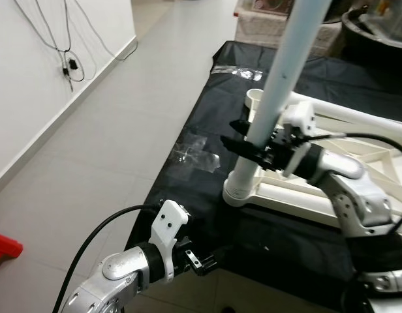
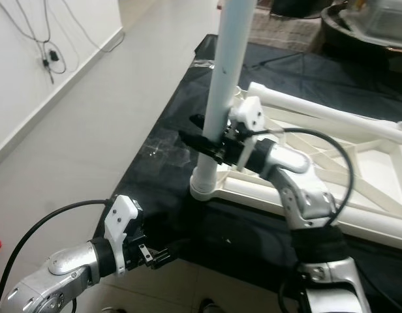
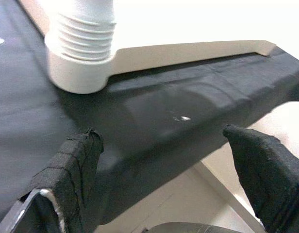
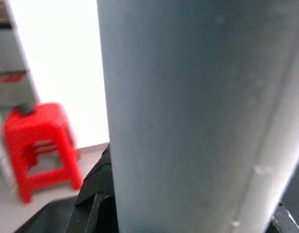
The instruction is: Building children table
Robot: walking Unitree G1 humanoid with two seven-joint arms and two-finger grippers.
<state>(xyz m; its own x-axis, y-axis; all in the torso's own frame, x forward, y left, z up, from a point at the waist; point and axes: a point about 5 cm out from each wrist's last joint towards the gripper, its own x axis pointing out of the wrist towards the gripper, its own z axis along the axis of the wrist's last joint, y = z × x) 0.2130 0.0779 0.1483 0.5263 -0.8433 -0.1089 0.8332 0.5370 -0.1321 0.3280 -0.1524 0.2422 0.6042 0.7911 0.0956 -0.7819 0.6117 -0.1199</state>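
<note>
We've got the leg (image 2: pixel 222 91), a long pale tube, standing upright in the corner socket (image 2: pixel 205 183) of the white tabletop (image 2: pixel 357 189), which lies upside down on the black-covered desk (image 2: pixel 305 72). The right hand (image 2: pixel 204 145) is clamped round the leg a short way above the socket, fingers on either side of the tube; the right wrist view shows the tube's smooth face right up against the cam.

Looks like hollow plastic, so prob light & stiff, but the surface is glossy & round: we'd expect it to slip or spin in a pinch grip. The ribbed thread just above the socket, seen in the left wrist view, suggests it screws in, so a low hold close to the socket gives best control w/ least wobble; a hold high up would lever the long tube about. Tabletop itself is a ribbed frame, light enough to shift if we push sideways.

Left hand (image 1: pixel 200 263) hangs below & nearer us than the socket, at the desk's edge, fingers (image 3: pixel 72 174) spread apart, gripping nothing. A red stool (image 4: pixel 38 145) stands on the floor beyond the leg.
</note>
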